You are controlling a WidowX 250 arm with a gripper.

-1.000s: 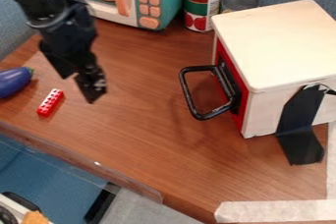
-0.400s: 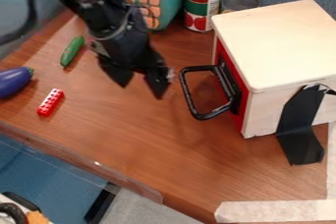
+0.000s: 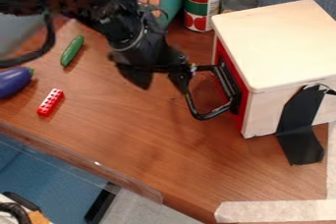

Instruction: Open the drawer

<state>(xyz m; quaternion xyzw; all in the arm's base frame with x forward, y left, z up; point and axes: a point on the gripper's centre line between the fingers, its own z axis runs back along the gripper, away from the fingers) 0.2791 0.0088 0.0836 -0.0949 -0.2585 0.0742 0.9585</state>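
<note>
Step in hand, judging by pose: getting hold of the handle (image 3: 211, 115). Gripper (image 3: 162, 85) is hanging upper centre of the frame, fingers standing clearly parted, nothing visible between them. Doing it well probably means seating one finger inside the loop, keeping the other outside its left bar, then closing only once the bar is lying between both. Pulling should be going level toward frame left, square to the red front (image 3: 244, 112); pulling askew could be jamming the drawer or dragging the white box (image 3: 275, 41). Black tape (image 3: 298, 129) is likely helping hold it.

Drawer is sitting shut, right of centre, handle sticking out leftward. The finger on the frame's right is overlapping the loop's upper-left corner; touching or just in front, can't tell. Other finger is hanging left, outside the loop.
</note>
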